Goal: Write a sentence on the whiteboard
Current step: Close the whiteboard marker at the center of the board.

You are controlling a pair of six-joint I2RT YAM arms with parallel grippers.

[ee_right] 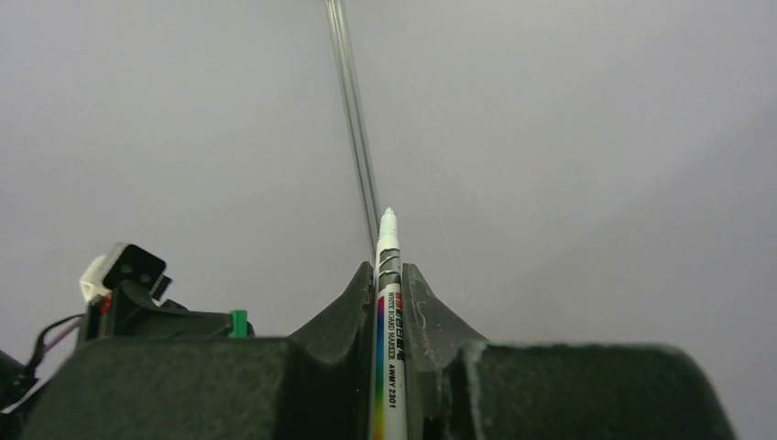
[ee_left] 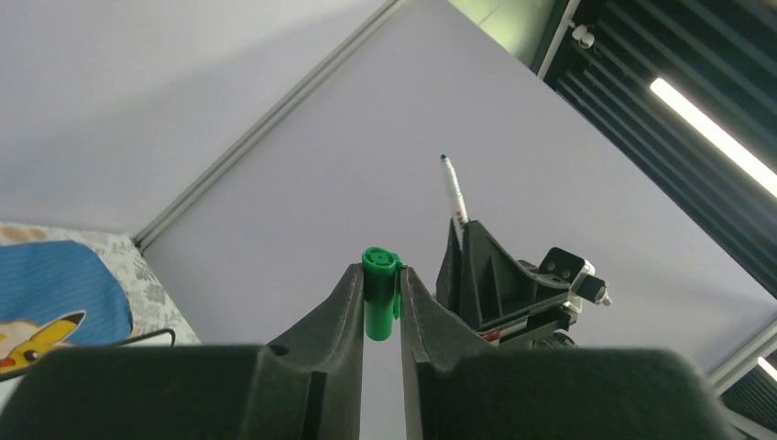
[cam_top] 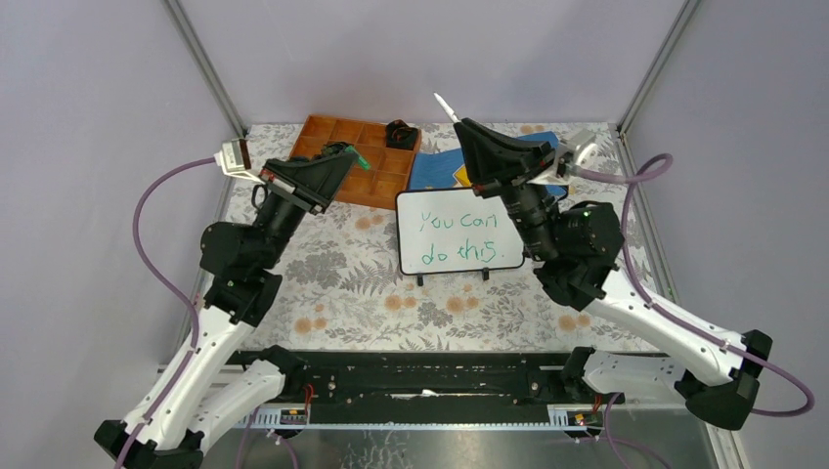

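Whiteboard [cam_top: 509, 207] upright, green sentence [cam_top: 476, 222] complete

Whiteboard [cam_top: 459, 233] stands upright mid-table [cam_top: 342, 283], a bit right of centre, with the sentence [cam_top: 458, 237] on its near face. Cloth [cam_top: 435, 168] lies just behind it, partly hidden. Compartment tray [cam_top: 376, 181] sits far-left of the board, just beside the cloth. Small object [cam_top: 400, 132] at the tray's far right corner. Left gripper [cam_top: 344, 151] over the tray, cap [ee_left: 379, 302] between its fingers. Right gripper [cam_top: 459, 122] over the cloth behind the board, marker [ee_right: 387, 302] between its fingers, tip up.
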